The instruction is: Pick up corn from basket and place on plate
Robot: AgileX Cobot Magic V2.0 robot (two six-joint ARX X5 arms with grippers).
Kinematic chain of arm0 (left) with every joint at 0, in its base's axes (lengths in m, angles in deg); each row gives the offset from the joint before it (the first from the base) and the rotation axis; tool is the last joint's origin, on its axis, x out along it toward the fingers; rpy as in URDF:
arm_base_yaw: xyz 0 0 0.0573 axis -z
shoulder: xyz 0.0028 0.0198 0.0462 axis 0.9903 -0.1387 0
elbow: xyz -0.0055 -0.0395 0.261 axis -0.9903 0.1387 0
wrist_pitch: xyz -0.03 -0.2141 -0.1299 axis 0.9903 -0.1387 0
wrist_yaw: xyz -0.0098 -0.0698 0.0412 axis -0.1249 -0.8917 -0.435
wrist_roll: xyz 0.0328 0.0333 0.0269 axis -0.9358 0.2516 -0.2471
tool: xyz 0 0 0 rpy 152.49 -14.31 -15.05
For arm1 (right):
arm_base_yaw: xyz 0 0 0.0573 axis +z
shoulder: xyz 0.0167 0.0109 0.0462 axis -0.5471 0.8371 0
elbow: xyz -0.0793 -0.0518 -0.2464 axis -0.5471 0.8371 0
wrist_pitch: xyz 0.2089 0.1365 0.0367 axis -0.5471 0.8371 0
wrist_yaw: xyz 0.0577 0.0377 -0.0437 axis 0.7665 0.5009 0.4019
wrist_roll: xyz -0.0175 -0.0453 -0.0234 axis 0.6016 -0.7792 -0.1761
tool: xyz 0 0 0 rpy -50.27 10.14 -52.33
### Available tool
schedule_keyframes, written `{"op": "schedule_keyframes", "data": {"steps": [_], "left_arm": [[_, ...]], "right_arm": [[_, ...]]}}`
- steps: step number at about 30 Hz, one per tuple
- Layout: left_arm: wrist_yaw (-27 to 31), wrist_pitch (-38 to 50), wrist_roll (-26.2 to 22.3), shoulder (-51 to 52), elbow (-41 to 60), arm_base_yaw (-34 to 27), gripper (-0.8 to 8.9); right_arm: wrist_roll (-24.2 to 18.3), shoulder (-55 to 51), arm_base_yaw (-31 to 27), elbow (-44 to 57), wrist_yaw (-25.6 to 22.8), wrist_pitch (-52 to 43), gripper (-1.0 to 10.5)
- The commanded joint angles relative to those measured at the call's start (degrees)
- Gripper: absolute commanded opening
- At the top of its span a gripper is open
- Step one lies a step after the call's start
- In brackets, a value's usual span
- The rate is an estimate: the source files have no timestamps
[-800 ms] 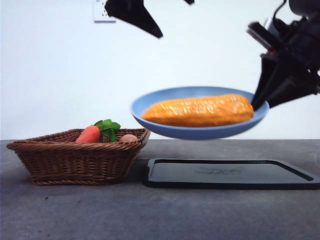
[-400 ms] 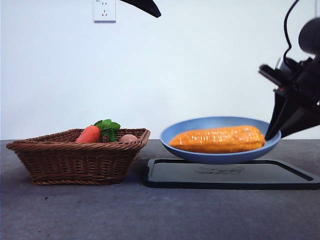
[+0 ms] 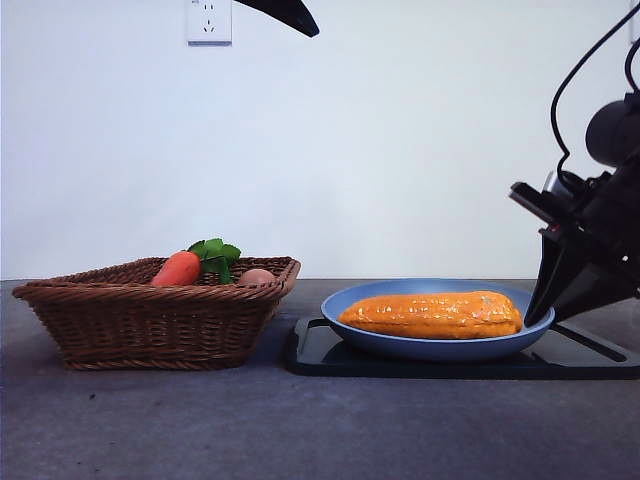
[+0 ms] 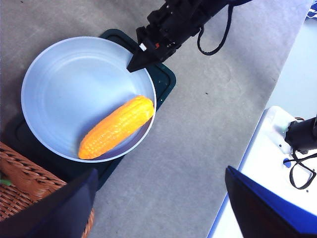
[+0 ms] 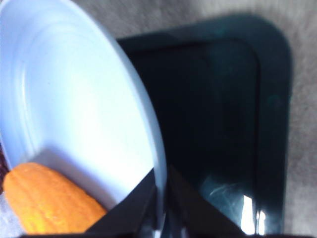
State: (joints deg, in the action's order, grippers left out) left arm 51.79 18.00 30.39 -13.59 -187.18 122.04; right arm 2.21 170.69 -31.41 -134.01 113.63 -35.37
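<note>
The long orange-yellow corn (image 3: 430,314) lies in the light-blue plate (image 3: 440,348), which rests on the black tray (image 3: 400,365). My right gripper (image 3: 540,310) is shut on the plate's right rim. In the right wrist view its jaws pinch the plate (image 5: 74,99) edge, with the corn (image 5: 44,206) beside them. The left wrist view looks down on the corn (image 4: 116,127), the plate (image 4: 74,84) and the right gripper (image 4: 133,64). High above, my left gripper (image 4: 161,171) hangs open and holds nothing. The wicker basket (image 3: 150,320) stands at the left.
A red-orange carrot (image 3: 178,268) with green leaves and a pale round item (image 3: 257,276) lie in the basket. The black tray (image 4: 166,79) sits just right of the basket (image 4: 25,183). A black arm tip (image 3: 285,12) shows at the top edge.
The right gripper has lowered the plate with the corn from mid-air down onto the black tray and shifted it right. The other arm's tip has drawn up slightly in the front view.
</note>
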Motion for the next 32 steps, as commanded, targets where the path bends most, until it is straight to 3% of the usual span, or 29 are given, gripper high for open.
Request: {"op": "schedule_keyframes", "data": {"steps": [1, 5, 12, 22, 32], "left_arm": [[0.07, 0.17, -1.01, -1.11, -1.66, 0.37, 4.17], [0.07, 0.17, -1.03, -1.11, -1.66, 0.37, 4.16], [0.07, 0.17, -1.20, -1.11, -1.66, 0.04, 4.17], [0.07, 0.11, -1.18, -1.11, -1.66, -0.81, 4.17], [0.07, -0.07, -1.16, -1.11, -1.66, -1.11, 4.16]], "right_arm": [[-0.92, 1.68, -0.02, -1.22, 0.17, -0.48, 0.0], [-1.77, 1.66, -0.02, -1.22, -0.15, -0.42, 0.1], [-1.68, 1.53, -0.02, -1.22, -0.13, 0.22, 2.2], [-3.82, -4.59, -0.83, -1.25, -0.90, 6.93, 2.3], [-12.09, -23.45, 0.55, -1.25, -2.82, 21.77, 2.3]]}}
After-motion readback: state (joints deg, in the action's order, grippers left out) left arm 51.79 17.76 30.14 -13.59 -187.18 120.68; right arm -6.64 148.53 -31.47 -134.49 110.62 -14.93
